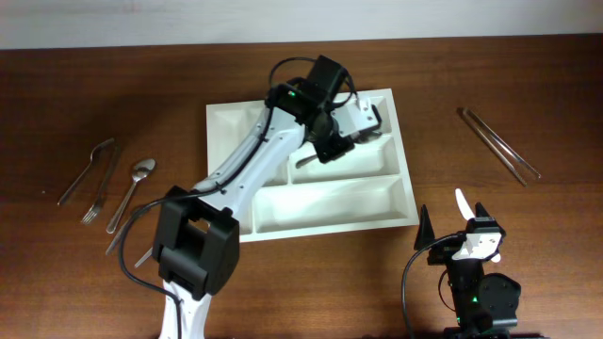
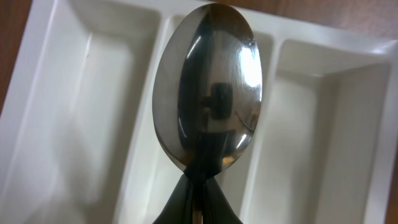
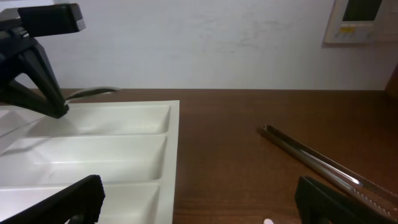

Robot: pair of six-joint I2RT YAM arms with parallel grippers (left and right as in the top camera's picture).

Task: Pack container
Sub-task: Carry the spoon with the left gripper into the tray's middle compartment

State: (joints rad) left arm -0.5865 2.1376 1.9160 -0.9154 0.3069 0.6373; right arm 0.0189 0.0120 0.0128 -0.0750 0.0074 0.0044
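Container (image 1: pixel 330 202) is glossy white plastic under polished spoon (image 2: pixel 208 87).

overhead top-down, left wrist close over tray (image 2: pixel 74 124), right wrist table-level

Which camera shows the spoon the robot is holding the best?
The left wrist view: the spoon fills the picture, above the tray. From overhead the left claw mostly hides it. The right wrist view catches only a thin edge of it.

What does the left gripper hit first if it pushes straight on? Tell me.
Probably the tray. The left gripper holds a spoon crosswise, its bowl out sideways above the compartments, so the spoon would touch first. Depth is unclear.
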